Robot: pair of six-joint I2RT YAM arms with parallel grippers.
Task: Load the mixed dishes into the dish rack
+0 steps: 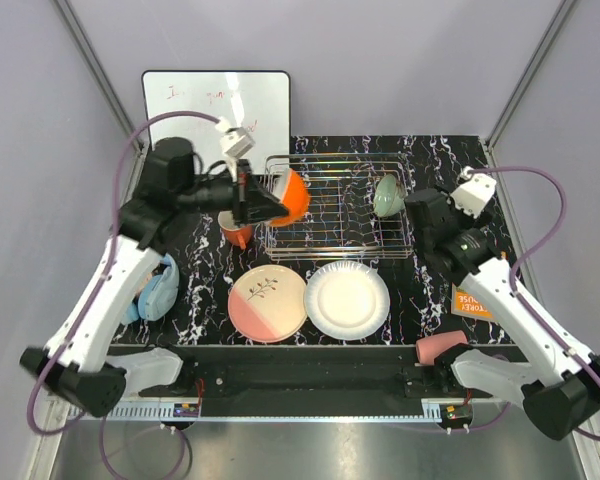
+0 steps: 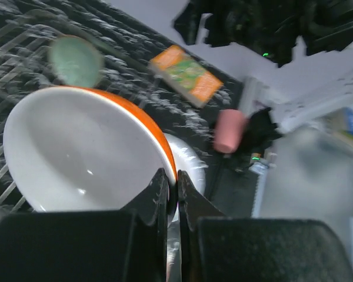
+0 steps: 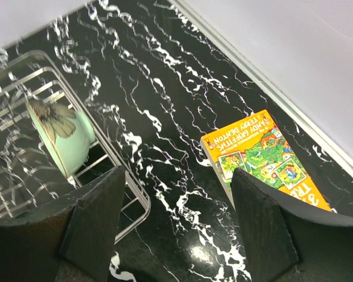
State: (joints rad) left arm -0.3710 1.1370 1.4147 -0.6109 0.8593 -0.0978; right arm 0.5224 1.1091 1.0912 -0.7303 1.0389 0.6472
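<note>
We count one dish loaded: the mint-green bowl (image 1: 387, 195) stands on its edge at the right end of the dish rack (image 1: 345, 215), tucked against the side wires. A second is on its way, by our reading. The white bowl (image 1: 292, 196), orange on the outside, hangs tilted over the rack's left end, and the left gripper (image 2: 172, 188) is pinched tight on its rim. The left wrist view is blurred, so we cannot say whether the bowl already touches the wires.

Four dishes are left on the black marbled table (image 1: 430, 160). The orange mug (image 1: 237, 232) sits just beside the rack's left side. The pink-and-cream plate (image 1: 267, 303) and the white fluted-rim plate (image 1: 347, 299) lie flat side by side in front of the rack. The pink cup (image 1: 438, 348) lies on its side near the right arm's base.

The right gripper (image 3: 177, 182) hovers by the rack's right corner with its jaws spread wide and nothing between them. The orange book (image 3: 265, 158) lies on the table nearby.

We judge the job roughly a third done once this bowl is set down.
</note>
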